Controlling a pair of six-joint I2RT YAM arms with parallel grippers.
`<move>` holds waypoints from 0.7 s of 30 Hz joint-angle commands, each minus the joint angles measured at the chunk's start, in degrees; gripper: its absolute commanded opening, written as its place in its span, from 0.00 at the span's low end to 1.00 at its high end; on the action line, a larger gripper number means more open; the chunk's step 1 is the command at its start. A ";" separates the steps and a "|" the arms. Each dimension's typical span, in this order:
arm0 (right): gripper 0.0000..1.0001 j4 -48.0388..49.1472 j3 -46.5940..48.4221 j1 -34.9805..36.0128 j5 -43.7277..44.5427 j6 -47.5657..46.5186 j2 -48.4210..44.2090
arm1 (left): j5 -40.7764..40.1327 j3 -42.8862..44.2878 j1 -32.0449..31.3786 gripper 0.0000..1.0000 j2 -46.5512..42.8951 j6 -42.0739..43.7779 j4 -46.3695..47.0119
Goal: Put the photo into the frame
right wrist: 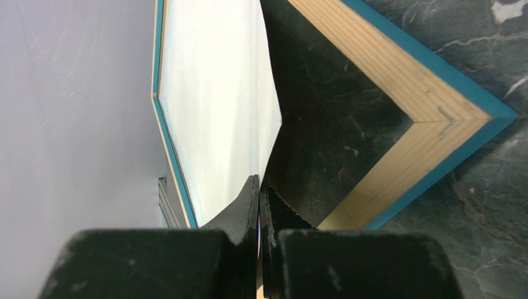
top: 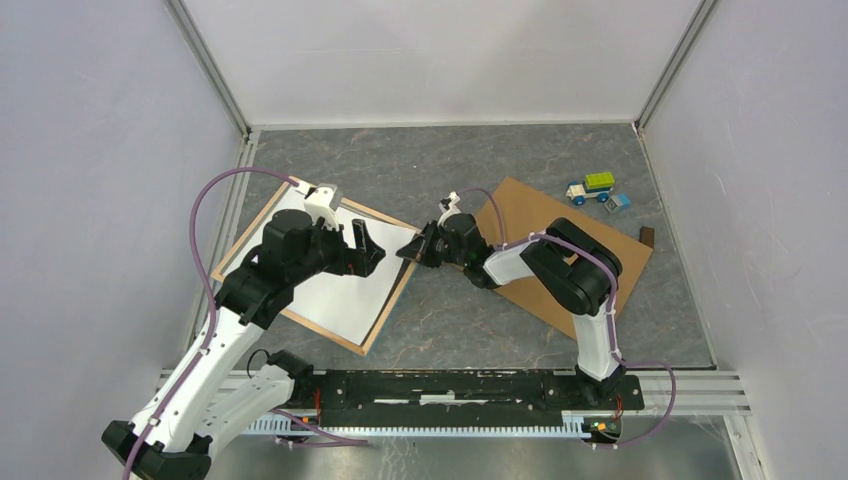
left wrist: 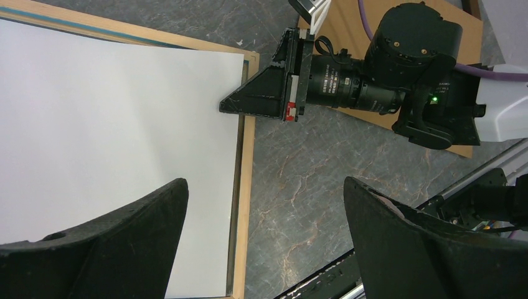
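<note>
Right now, looks like the seating step. Got the large flexible rectangular print (top: 330,270), plain white back up, lying inside the large thin rectangular frame (left wrist: 248,162). Showing light wood rim on top and bright blue along the outer edges there, face down on the grey marbled desk (top: 450,330), left of centre. Seeing right fingers (right wrist: 246,208) pressed together on the print's right edge near the far corner, with a thin sliver of paper between the tips. Holding that edge slightly up off the glass rather than flat in the recess. Seeing left fingers (left wrist: 124,237) spread wide, gripping nothing, hovering over the frame's near right rim. Can't tell whether the far and left edges sit fully inside the rim. Ignoring the brown hardboard backing sheet (top: 520,215) for now: well apart to the right, under the right arm. Next, probably: lower and nudge the pinched edge inside the wood rim, then let go. Maybe press down with the left to stop sliding or buckling. Mind the paper springing back over the rim on release.
</note>
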 commanded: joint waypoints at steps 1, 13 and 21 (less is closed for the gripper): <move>0.00 5.90 -0.68 1.55 3.92 2.12 0.08 | -0.25 0.13 -0.27 1.00 -0.28 2.20 0.55; 0.16 3.48 -1.25 2.91 7.29 -0.10 -0.88 | 0.28 -0.05 -0.44 1.00 -0.40 2.20 0.66; 0.35 -10.63 1.36 3.49 10.97 -8.74 -5.41 | 0.28 -0.09 -0.60 1.00 -0.46 2.28 0.64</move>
